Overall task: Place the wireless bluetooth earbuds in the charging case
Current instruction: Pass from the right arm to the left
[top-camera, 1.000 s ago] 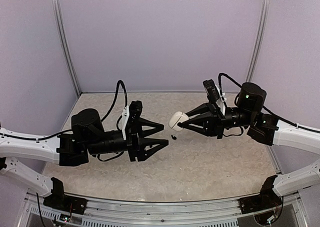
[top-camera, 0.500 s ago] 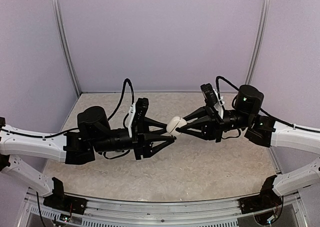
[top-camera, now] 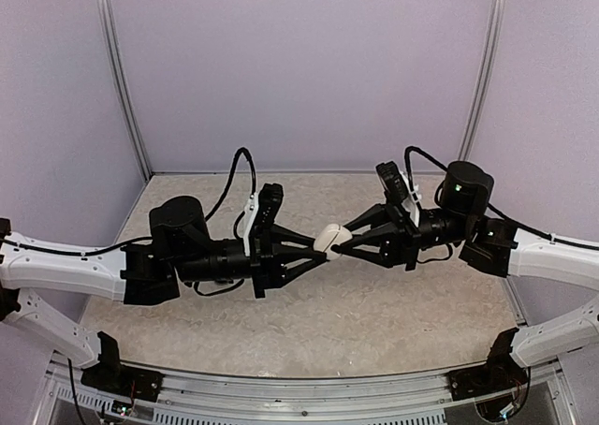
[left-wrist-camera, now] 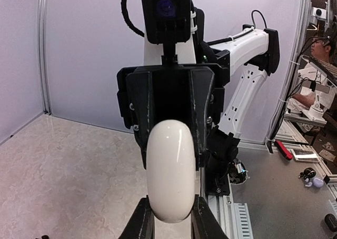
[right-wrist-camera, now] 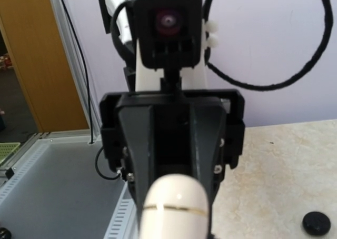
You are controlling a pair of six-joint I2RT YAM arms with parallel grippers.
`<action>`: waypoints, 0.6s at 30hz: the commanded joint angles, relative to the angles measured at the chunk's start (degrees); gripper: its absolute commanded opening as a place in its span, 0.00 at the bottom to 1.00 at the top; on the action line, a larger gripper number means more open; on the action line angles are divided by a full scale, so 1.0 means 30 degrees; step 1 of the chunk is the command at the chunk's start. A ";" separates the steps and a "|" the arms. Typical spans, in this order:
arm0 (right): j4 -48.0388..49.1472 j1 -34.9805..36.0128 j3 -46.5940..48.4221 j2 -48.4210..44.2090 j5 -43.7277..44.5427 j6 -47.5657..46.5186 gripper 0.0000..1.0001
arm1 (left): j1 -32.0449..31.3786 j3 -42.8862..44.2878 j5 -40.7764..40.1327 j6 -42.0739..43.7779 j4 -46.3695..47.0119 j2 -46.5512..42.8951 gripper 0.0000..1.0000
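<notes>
A white charging case (top-camera: 328, 239), lid closed, hangs in mid-air between both grippers above the middle of the table. My right gripper (top-camera: 338, 243) is starting to open around it from the right. My left gripper (top-camera: 318, 248) has come in from the left, and its fingers press on both sides of the case's end (left-wrist-camera: 169, 170). In the right wrist view the case (right-wrist-camera: 176, 207) shows its lid seam. A small black earbud (right-wrist-camera: 316, 223) lies on the table below. The white earbuds are out of view.
The speckled beige table (top-camera: 374, 322) is enclosed by lilac walls (top-camera: 299, 69) at the back and sides. Metal rails with the arm bases (top-camera: 281, 392) run along the near edge.
My left arm has moved right to the case, and its open jaws have closed around the case's end. My right arm has carried the case slightly towards the near edge.
</notes>
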 commanded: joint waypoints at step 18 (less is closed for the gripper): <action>-0.7803 0.0355 0.1835 -0.0226 0.1181 -0.2512 0.60 | 0.0993 0.3446 0.1200 0.3562 -0.8667 -0.0558 0.05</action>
